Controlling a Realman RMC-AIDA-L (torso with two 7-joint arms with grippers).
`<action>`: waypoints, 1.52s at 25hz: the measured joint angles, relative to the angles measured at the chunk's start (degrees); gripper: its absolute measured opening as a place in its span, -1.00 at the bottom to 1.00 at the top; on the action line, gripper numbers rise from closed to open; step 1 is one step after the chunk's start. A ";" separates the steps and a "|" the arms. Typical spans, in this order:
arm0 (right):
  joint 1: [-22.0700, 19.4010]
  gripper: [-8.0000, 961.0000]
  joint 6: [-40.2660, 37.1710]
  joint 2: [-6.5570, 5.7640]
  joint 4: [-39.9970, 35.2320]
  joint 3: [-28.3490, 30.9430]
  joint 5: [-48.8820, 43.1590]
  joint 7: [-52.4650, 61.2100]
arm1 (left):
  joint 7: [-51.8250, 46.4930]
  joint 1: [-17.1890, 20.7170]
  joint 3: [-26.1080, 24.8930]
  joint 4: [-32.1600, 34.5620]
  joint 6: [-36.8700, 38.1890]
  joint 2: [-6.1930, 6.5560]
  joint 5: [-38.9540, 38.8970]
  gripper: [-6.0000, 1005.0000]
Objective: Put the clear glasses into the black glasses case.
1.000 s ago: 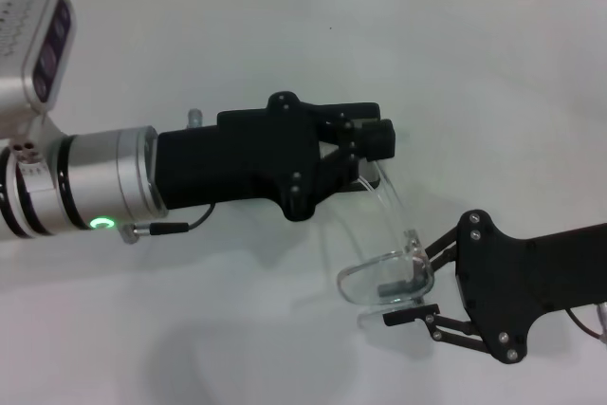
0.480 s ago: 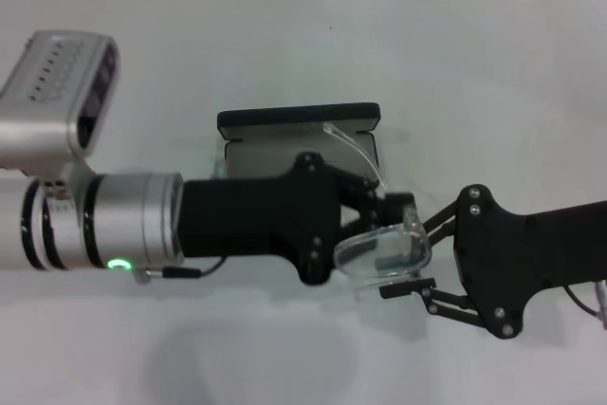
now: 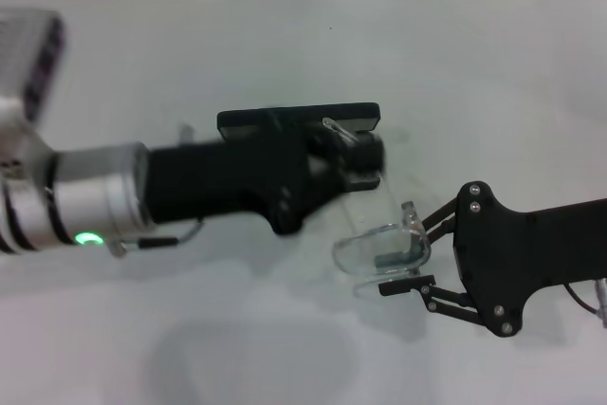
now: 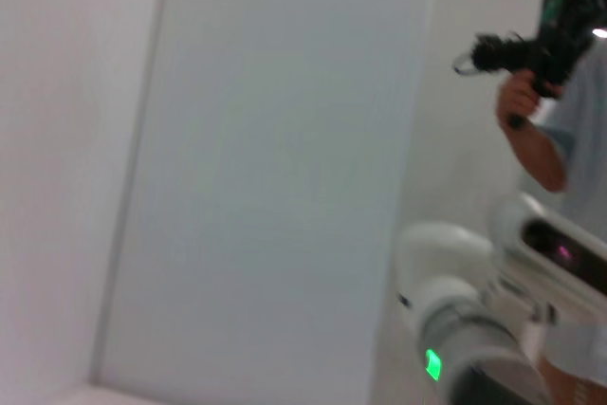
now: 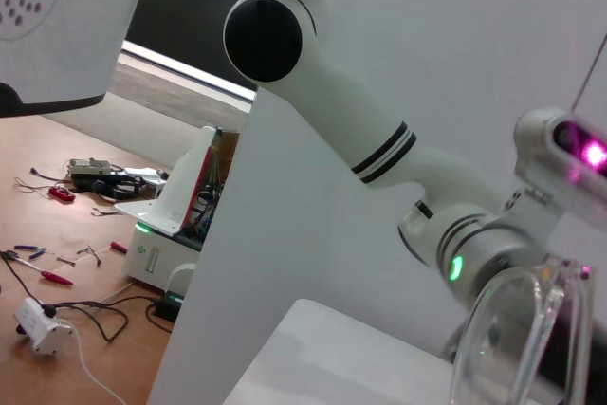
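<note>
Black glasses case open — clear glasses outside, contents perhaps hidden.

The left gripper swung back from beside the lens of the clear glasses to over the open black glasses case, covering its grey inside again. One thin arm of the glasses lay across its fingers.
</note>
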 joint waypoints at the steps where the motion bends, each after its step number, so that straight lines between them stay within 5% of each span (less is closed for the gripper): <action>1: -0.03 -0.75 -0.04 0.00 0.00 -0.06 0.00 0.00 | 0.05 0.48 -1.19 0.77 0.01 0.00 -0.34 -0.93; 10: -0.47 -0.75 -2.66 -0.03 0.00 -0.47 3.45 -0.54 | 1.67 1.13 -9.56 -1.09 -4.27 -0.02 -0.17 -0.93; 17: -2.36 -0.75 -11.79 -0.27 -0.05 0.22 16.05 -5.75 | 3.49 0.44 -14.92 -6.48 -5.10 -0.11 -0.66 -0.93; 28: 0.97 -0.75 -11.83 -0.03 6.04 -3.16 20.84 -8.25 | 3.73 -3.67 -3.41 -9.24 -2.80 -0.33 -6.00 -0.93; 38: 3.17 -0.75 -11.45 -0.17 12.33 -2.78 20.79 -8.61 | 4.20 -3.81 -1.79 -8.72 4.75 -0.34 -9.71 -0.93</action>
